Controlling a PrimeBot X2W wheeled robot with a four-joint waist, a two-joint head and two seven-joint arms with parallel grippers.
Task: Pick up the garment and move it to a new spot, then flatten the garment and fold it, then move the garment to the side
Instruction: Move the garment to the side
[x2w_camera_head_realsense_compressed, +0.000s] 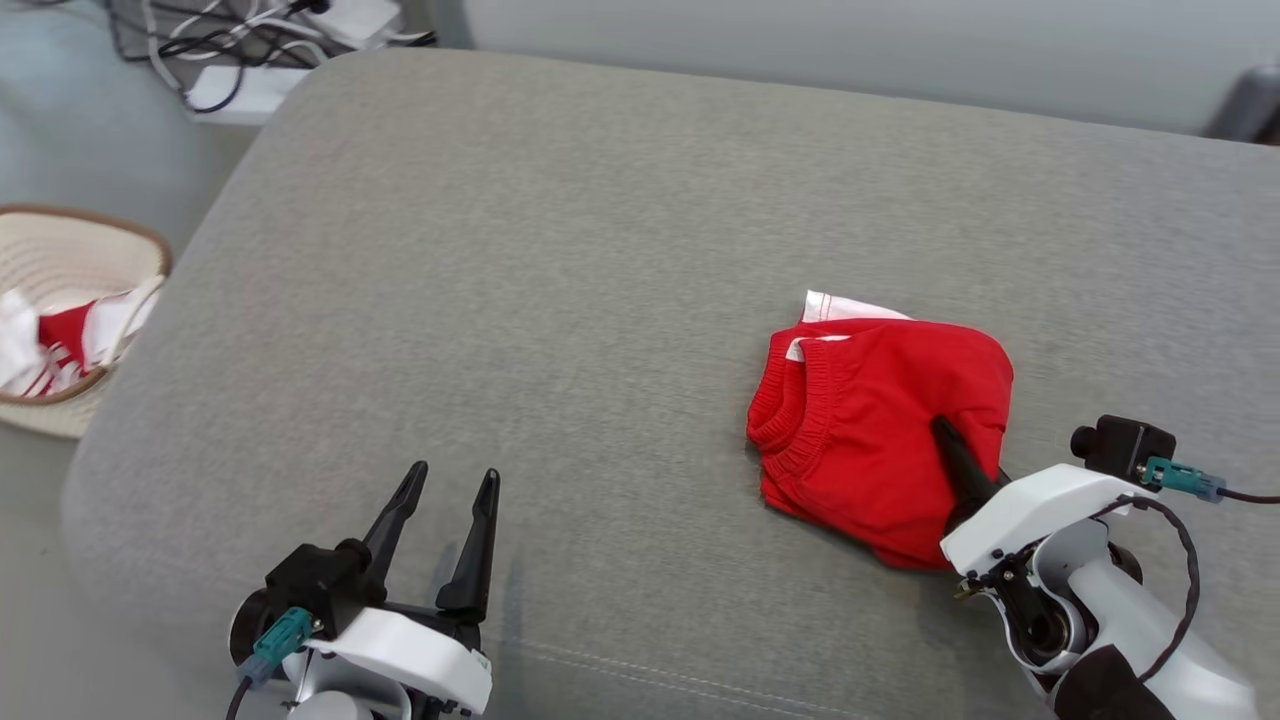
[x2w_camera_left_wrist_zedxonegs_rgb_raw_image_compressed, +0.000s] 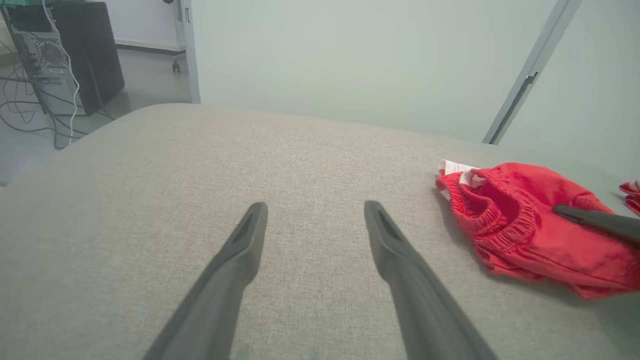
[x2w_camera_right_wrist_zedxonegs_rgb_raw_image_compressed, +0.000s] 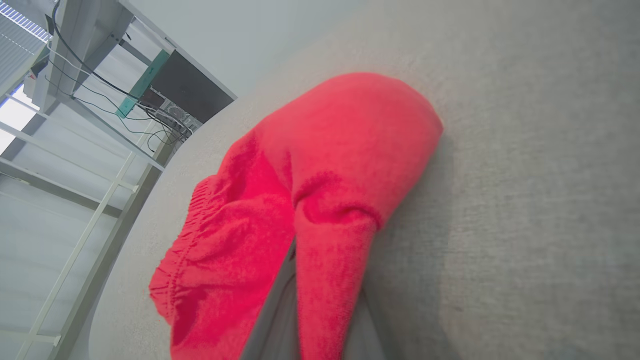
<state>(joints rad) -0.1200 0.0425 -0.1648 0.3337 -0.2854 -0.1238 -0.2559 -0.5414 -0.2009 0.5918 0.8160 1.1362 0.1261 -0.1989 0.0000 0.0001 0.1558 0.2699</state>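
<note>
A grey upholstered cushion (x2w_camera_head_realsense_compressed: 560, 250) with rounded corners and a coarse woven cover carries everything. A stitched seam (x2w_camera_head_realsense_compressed: 640, 672) runs along its near edge. A red garment (x2w_camera_head_realsense_compressed: 880, 450) lies folded into a compact bundle on the cushion's right half. Its gathered elastic waistband (x2w_camera_head_realsense_compressed: 800, 420) faces the robot's left and gapes slightly. A white layer (x2w_camera_head_realsense_compressed: 845, 307) with red stitching peeks out at the garment's far edge. The cover around the bundle lies smooth.

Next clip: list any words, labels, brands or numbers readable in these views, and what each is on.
None readable.
The white fabric at the red garment's far edge shows no lettering.
The computer tower in the left wrist view is too small and blurred to read.
</note>
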